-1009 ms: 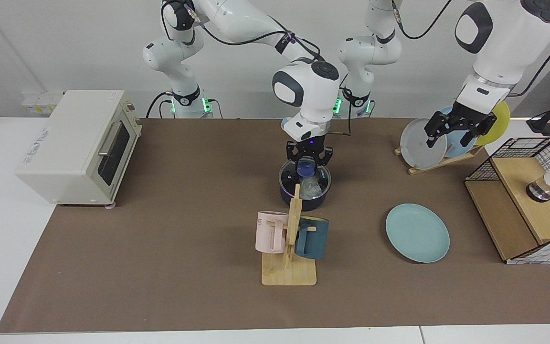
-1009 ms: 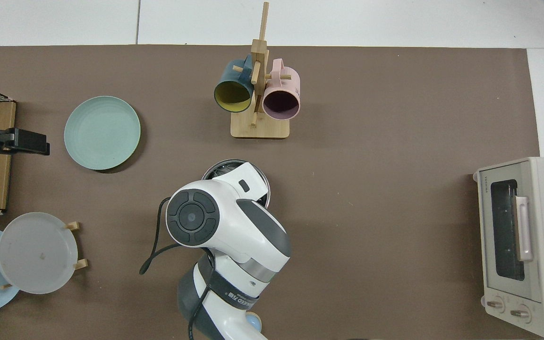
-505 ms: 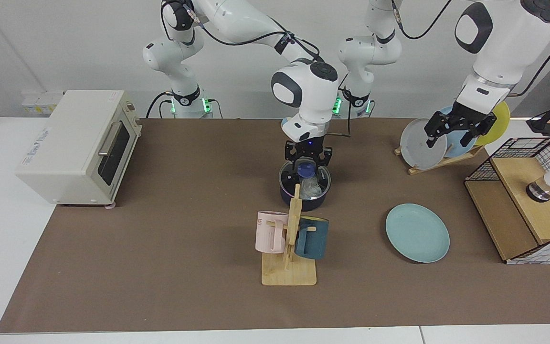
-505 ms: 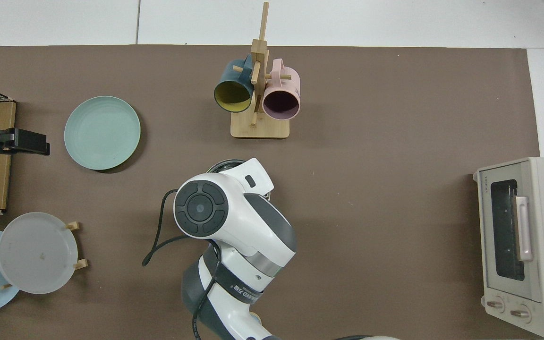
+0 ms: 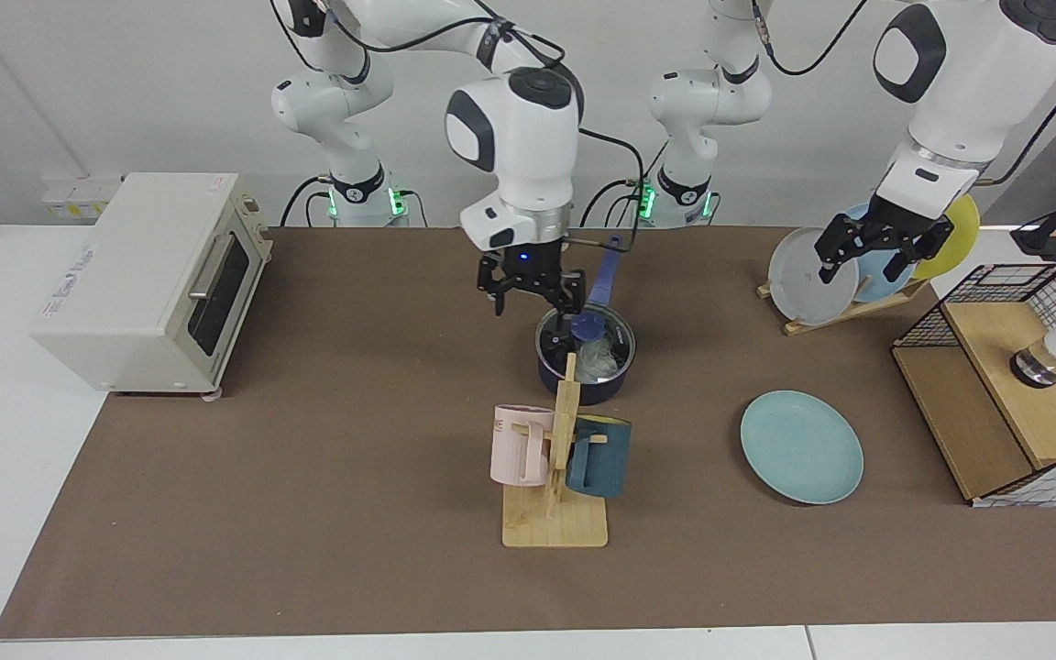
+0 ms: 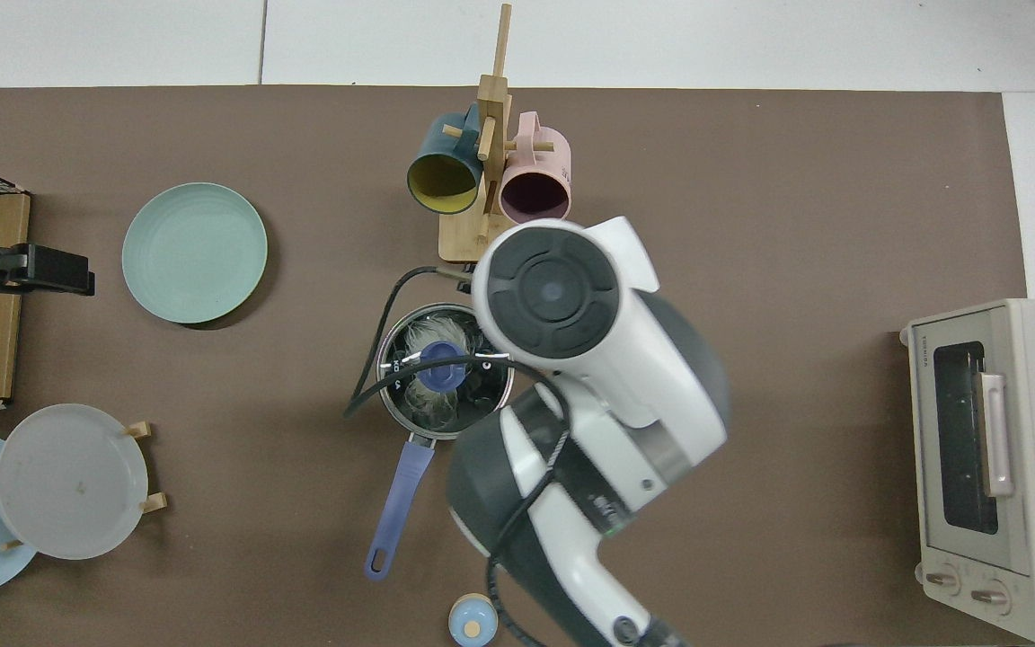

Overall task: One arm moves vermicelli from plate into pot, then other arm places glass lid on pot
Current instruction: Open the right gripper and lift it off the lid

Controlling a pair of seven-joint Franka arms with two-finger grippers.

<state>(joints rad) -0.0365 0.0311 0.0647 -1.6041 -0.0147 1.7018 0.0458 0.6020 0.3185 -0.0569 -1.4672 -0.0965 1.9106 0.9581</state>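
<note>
The dark navy pot (image 5: 583,371) stands mid-table with its blue-violet handle (image 6: 396,503) pointing toward the arm bases. The glass lid (image 6: 482,395) lies on the pot, its blue knob (image 5: 588,323) upright in the middle. White vermicelli (image 5: 598,359) shows through the glass inside the pot. My right gripper (image 5: 533,298) hangs open and empty, above and just beside the pot, apart from the knob. The teal plate (image 5: 801,446) lies bare on the mat. My left gripper (image 5: 863,266) waits open in front of the plate rack.
A wooden mug stand (image 5: 557,477) with a pink mug and a teal mug stands just in front of the pot. A toaster oven (image 5: 148,280) sits at one end; a plate rack (image 5: 826,275) and a wire basket (image 5: 1005,385) at the other. A small blue object (image 6: 471,620) lies near the handle.
My right gripper has let go of the lid's knob, risen, and swung away from the pot toward the toaster side. The lid stays on the pot. The left arm has not moved.
</note>
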